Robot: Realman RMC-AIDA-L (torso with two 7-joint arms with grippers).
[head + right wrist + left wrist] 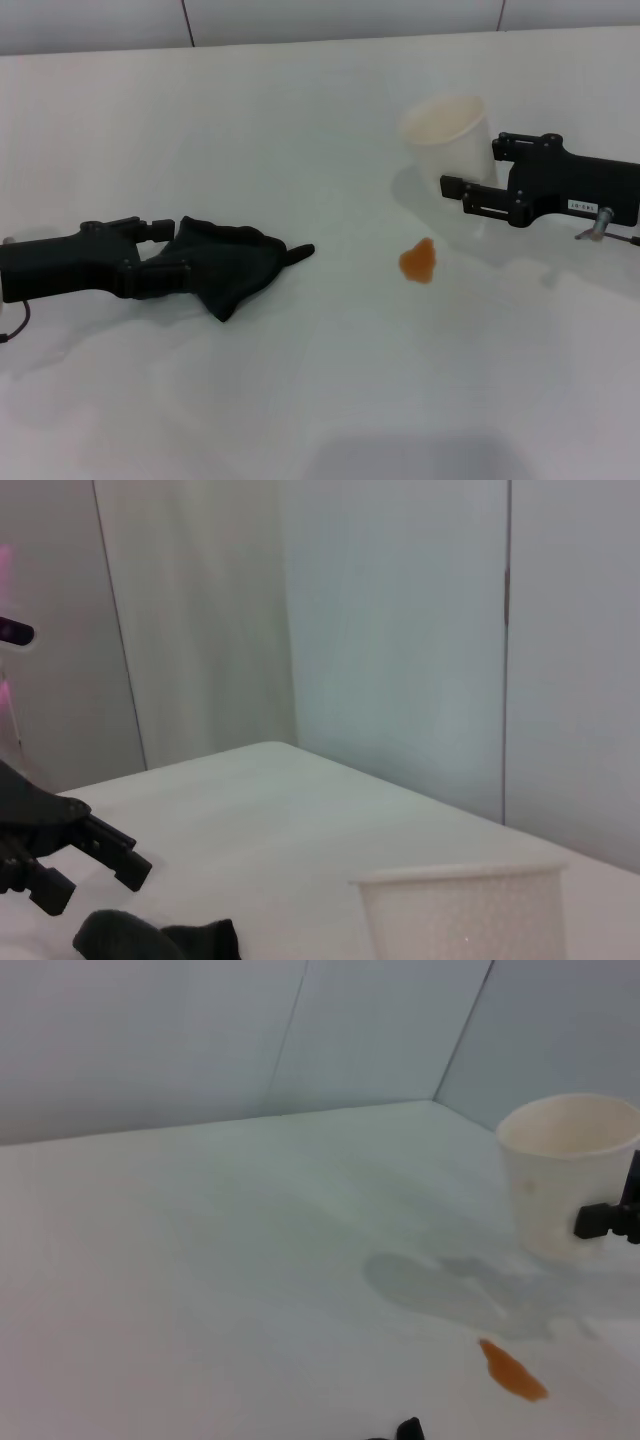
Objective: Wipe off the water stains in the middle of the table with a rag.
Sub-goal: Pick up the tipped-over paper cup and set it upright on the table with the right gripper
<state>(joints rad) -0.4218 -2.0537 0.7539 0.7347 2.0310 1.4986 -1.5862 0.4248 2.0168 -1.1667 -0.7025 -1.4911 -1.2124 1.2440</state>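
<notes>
The left gripper is open beside the rag; once pinched, it could slip loose before reaching the stain ahead.

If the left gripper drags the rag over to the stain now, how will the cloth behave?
The rag lies bunched in soft folds at the left gripper, so it is probably floppy and will trail rather than push flat. Its thin corner points toward the stain and may fold under. The table looks smooth, so it should slide easily.

White cup near, black rag beyond, left gripper beside rag.
</notes>
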